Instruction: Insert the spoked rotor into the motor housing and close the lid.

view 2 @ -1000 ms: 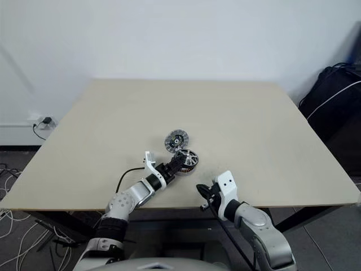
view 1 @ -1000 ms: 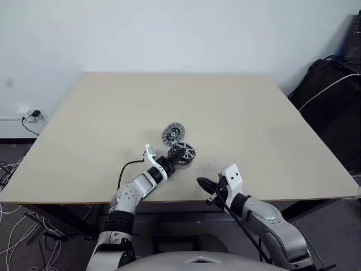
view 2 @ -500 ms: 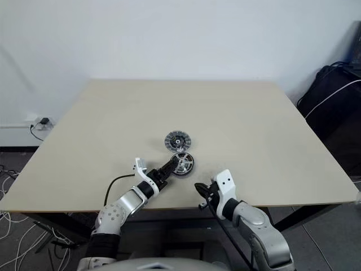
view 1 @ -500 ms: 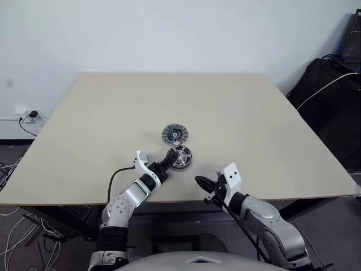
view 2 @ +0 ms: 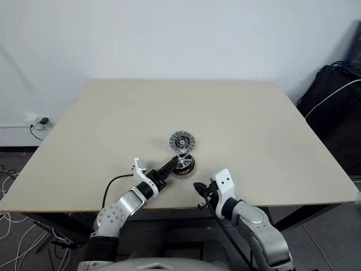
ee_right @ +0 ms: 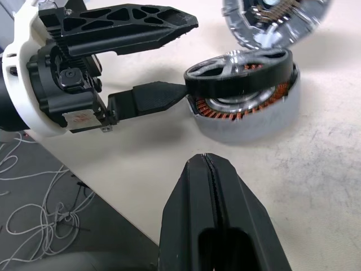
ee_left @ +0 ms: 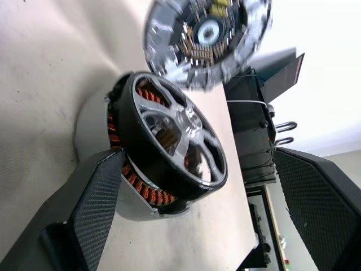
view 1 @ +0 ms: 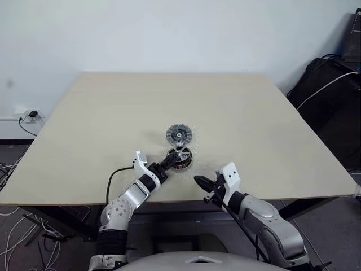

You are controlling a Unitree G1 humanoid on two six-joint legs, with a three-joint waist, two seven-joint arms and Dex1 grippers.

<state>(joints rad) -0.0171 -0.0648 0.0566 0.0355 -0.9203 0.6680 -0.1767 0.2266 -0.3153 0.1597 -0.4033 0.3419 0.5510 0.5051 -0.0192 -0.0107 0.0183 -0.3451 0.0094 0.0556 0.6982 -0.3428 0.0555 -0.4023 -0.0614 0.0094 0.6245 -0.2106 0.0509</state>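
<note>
Two steps: one looks nearly done, one untouched.
Rotor: spoked rotor (ee_left: 169, 144) sits on the motor housing (ee_right: 248, 116) near the centre of the head view, tilted, copper windings showing below its rim, so likely not fully seated.
Lid: lid (view 1: 179, 134) lies bare on the worktop (view 1: 254, 113), just above the housing in the frame.
Left pincer (ee_right: 169, 62): fingers apart, straddling the rotor, one finger (ee_left: 98, 200) at its rim.
Right pincer (ee_right: 211, 186): pressed together, empty, just below the housing.

One spoked rotor (ee_left: 169, 149), one motor housing (ee_right: 248, 113), one lid (view 1: 180, 134) and two grippers sit over one table (view 1: 101, 124).
</note>
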